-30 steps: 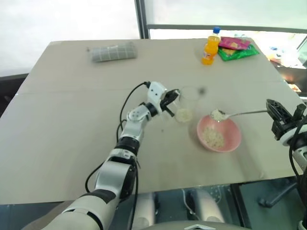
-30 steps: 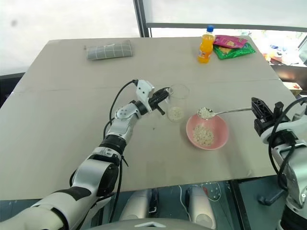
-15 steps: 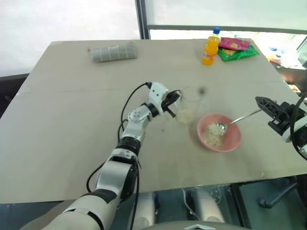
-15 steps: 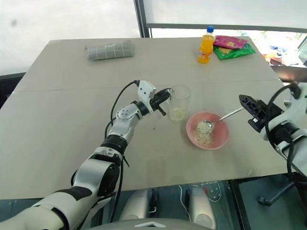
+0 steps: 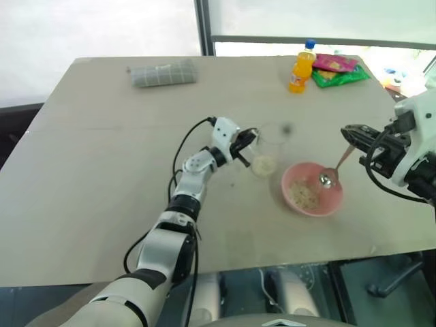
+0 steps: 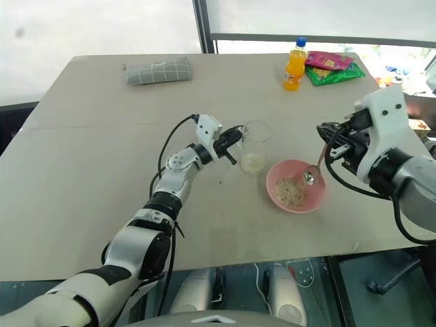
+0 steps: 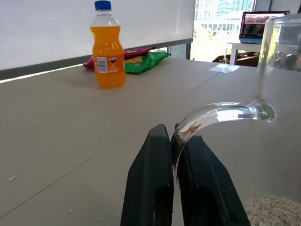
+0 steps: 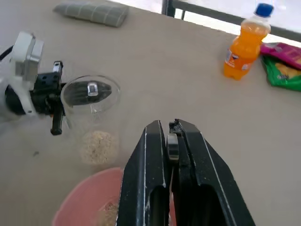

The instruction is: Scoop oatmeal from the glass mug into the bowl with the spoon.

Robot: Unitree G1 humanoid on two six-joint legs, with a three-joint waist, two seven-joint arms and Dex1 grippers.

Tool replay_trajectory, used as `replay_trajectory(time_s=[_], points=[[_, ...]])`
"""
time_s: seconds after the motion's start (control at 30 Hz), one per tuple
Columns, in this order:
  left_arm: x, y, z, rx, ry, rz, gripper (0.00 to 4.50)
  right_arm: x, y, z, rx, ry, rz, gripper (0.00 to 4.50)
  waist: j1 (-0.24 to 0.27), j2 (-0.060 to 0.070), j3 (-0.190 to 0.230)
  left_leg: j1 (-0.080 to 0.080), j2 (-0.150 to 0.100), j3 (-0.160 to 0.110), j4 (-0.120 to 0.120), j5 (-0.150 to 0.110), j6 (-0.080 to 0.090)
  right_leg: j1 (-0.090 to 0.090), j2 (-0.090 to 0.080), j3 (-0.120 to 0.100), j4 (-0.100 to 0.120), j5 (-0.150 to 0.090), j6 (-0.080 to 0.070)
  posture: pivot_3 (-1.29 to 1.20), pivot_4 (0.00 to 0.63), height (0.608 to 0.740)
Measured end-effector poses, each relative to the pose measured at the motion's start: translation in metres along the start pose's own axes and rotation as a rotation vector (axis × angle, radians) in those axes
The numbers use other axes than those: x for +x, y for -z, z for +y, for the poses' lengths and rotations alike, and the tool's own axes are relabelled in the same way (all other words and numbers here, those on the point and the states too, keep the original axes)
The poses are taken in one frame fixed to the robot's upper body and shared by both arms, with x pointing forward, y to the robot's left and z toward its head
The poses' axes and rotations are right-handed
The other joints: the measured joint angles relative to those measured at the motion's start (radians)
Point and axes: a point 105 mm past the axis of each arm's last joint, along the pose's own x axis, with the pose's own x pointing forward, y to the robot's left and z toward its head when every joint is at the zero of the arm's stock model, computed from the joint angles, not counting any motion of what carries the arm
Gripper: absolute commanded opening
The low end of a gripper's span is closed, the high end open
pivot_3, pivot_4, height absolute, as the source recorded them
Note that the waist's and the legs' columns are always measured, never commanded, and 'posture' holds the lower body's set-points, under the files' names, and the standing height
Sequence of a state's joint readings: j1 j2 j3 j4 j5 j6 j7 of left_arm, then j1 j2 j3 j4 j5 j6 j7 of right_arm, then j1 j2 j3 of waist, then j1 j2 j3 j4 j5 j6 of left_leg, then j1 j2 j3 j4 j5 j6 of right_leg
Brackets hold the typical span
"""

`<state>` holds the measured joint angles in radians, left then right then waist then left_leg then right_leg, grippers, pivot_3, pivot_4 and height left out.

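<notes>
- The glass mug (image 5: pixel 270 148) stands upright just right of the frame's centre on the counter (image 5: pixel 102 170), clear, with a thin layer of pale oatmeal (image 5: pixel 263 164) at its bottom.
- The pink bowl (image 5: pixel 312 189) sits just lower right of the mug, holding a flaky beige heap toward its left side.
- The spoon (image 5: pixel 332 170) slants down into the bowl, its small oval end inside the right part of the bowl, its handle rising to the upper right.
- The left wrist view shows the mug's curved glass handle (image 7: pixel 221 115) running down between that tool's fingers, a detail too small to read in the head views.
- The left tool (image 5: pixel 246 139) is clenched on the mug's handle.
- The right tool (image 5: pixel 354 131) is clamped on the spoon's handle end, right of the bowl.
</notes>
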<state>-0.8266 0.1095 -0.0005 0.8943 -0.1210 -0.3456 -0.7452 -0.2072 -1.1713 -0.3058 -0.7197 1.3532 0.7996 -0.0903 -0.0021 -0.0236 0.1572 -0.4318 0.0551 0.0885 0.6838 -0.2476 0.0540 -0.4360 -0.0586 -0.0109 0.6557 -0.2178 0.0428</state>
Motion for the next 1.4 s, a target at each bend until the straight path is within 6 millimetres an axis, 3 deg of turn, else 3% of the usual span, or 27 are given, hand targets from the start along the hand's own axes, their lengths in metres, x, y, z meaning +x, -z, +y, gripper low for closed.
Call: replay_trajectory(time_s=[0.17,0.33,0.47,0.63,0.73,0.83,1.03,1.13,1.23,1.4], points=[[0.0,0.0,0.001,0.001,-0.003,0.0,0.03,-0.001,0.007,0.006,-0.052,-0.065,0.02,0.0,0.004,0.0,0.0,0.0,0.0,0.0,0.0,0.0,0.0,0.0,0.0,0.0,0.0,0.0,0.0,0.0,0.15,0.74],[0.0,-0.002,0.001,0.005,-0.007,-0.008,0.03,0.002,0.0,-0.02,0.208,0.003,-0.092,0.0,0.005,-0.001,0.001,0.0,0.0,0.0,0.002,0.0,0.0,0.001,0.0,0.0,0.0,0.0,0.0,0.0,0.15,0.74],[0.0,-0.009,0.003,0.026,-0.011,-0.027,0.03,0.004,-0.035,-0.047,0.476,0.033,-0.281,0.0,0.003,-0.002,0.001,0.001,0.0,0.0,0.001,0.0,0.0,0.001,0.0,0.0,0.001,0.0,0.0,0.0,0.15,0.74],[0.0,-0.015,0.007,0.035,-0.037,-0.031,0.03,0.024,-0.085,-0.043,0.67,-0.096,-0.46,0.0,-0.006,-0.001,0.001,0.0,0.001,0.0,0.001,0.0,0.0,0.001,0.001,0.0,0.001,0.0,0.0,0.0,0.15,0.74],[-0.004,-0.018,0.013,0.049,-0.058,-0.034,0.03,0.042,-0.093,-0.039,0.727,-0.14,-0.464,0.0,-0.006,-0.001,0.001,0.0,0.001,0.001,0.001,0.0,0.0,0.0,0.0,0.0,0.001,0.0,0.0,0.0,0.15,0.74],[-0.008,-0.018,0.018,0.058,-0.087,-0.032,0.03,0.06,-0.094,-0.03,0.713,-0.169,-0.432,0.0,-0.005,-0.001,0.001,-0.001,0.001,0.001,0.001,0.0,0.0,0.0,0.0,0.0,0.001,0.0,0.0,0.0,0.15,0.74],[-0.026,-0.01,0.04,0.068,-0.202,0.009,0.03,0.095,-0.064,-0.012,0.628,-0.191,-0.3,0.0,-0.004,-0.001,0.001,-0.001,0.001,0.001,0.001,0.0,0.0,-0.001,0.0,-0.001,0.001,0.0,0.0,0.0,0.15,0.74],[-0.031,-0.007,0.042,0.07,-0.218,0.019,0.03,0.109,-0.063,-0.004,0.556,-0.196,-0.278,0.0,-0.007,-0.001,0.001,-0.002,0.001,0.002,0.001,0.0,0.0,-0.002,0.0,0.0,0.001,0.0,0.0,0.0,0.15,0.74],[-0.039,-0.008,0.047,0.093,-0.238,0.021,0.03,0.132,-0.059,0.013,0.514,-0.218,-0.23,0.0,-0.014,-0.001,0.001,-0.001,0.002,0.002,0.001,0.0,0.0,-0.003,0.0,0.0,0.003,0.0,0.0,0.0,0.15,0.74],[-0.052,-0.01,0.056,0.101,-0.291,0.024,0.03,0.152,-0.049,0.037,0.447,-0.26,-0.182,0.0,-0.011,-0.001,0.001,-0.002,0.002,0.005,0.0,0.0,0.0,-0.004,0.0,0.0,0.004,0.0,0.0,0.0,0.15,0.74]])
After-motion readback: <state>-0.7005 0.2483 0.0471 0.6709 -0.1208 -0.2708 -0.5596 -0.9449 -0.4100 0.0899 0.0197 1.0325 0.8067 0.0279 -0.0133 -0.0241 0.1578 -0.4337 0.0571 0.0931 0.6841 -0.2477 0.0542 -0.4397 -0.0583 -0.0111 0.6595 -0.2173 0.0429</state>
